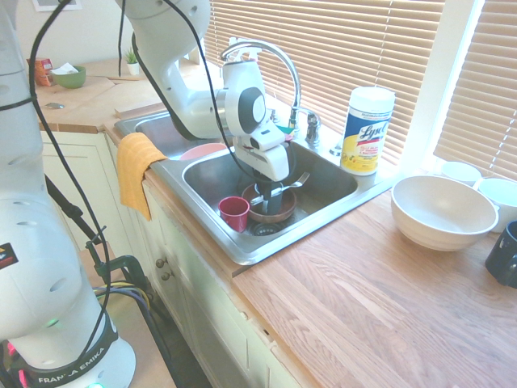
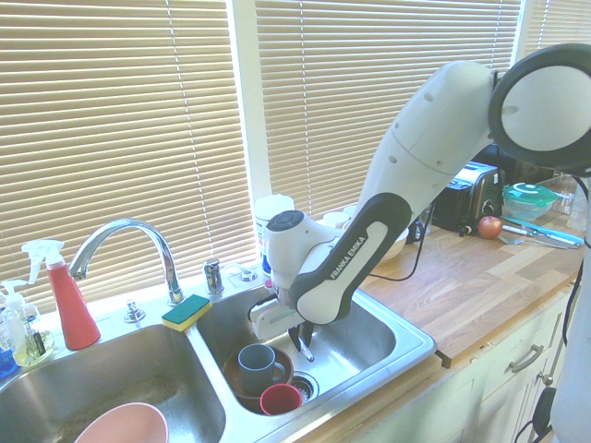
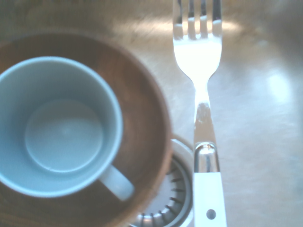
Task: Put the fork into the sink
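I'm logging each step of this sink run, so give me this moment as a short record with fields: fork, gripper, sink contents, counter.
fork: silver tines, white handle, held by the gripper, tines sticking out sideways
gripper: low inside the sink's right-hand basin as the first exterior view shows it, jaws shut on the fork handle
under the fork: steel basin floor beside the drain, not touching as far as shown
sink contents: brown bowl with a grey-blue mug in it, red cup beside it
counter: large white bowl, wipes canister
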Robot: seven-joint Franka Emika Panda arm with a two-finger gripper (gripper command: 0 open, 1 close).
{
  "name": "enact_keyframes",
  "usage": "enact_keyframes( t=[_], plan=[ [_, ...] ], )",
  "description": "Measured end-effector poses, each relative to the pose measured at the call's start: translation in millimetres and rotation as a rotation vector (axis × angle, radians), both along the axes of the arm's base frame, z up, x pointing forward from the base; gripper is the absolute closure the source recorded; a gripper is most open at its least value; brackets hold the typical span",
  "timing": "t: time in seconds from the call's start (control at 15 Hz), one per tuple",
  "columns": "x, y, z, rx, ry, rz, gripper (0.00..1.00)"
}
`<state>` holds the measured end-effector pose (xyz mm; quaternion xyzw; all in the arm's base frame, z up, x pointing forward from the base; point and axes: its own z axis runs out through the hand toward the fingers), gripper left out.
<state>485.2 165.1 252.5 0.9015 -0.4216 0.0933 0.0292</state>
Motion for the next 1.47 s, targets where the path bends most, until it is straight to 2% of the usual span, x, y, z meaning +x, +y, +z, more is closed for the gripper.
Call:
enact_keyframes(
  t=[0.27, 0.67, 0.73, 1.0, 1.47],
  plan=[
    [13, 2, -35, 0.058, 0.043, -0.002, 1.00],
    [26, -25, -76, 0.068, 0.090, 0.015, 1.00],
    [24, -25, -82, 0.068, 0.102, 0.023, 0.00],
    [21, -29, -99, 0.069, 0.139, 0.017, 0.00],
    [20, -35, -106, 0.065, 0.148, 0.009, 0.00]
  ],
)
